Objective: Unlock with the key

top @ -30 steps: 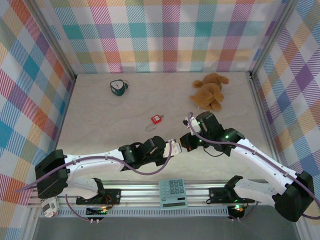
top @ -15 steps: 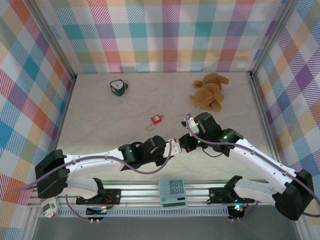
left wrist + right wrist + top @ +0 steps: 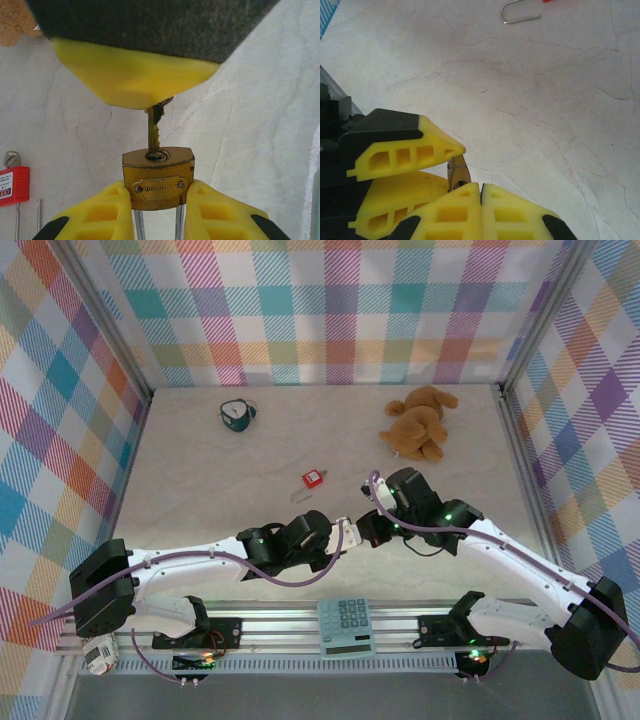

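The top external camera looks steeply down from above and behind the arm bases, taking in the whole table (image 3: 200,460) from near edge to far edge. The left wrist camera sits very close behind the left jaws, facing the brass padlock (image 3: 158,172) and the key (image 3: 153,131). The right wrist camera, equally close, looks over the right jaws across the table. Both wrist views seemingly share the red padlock (image 3: 13,184) and its shackle (image 3: 519,17).
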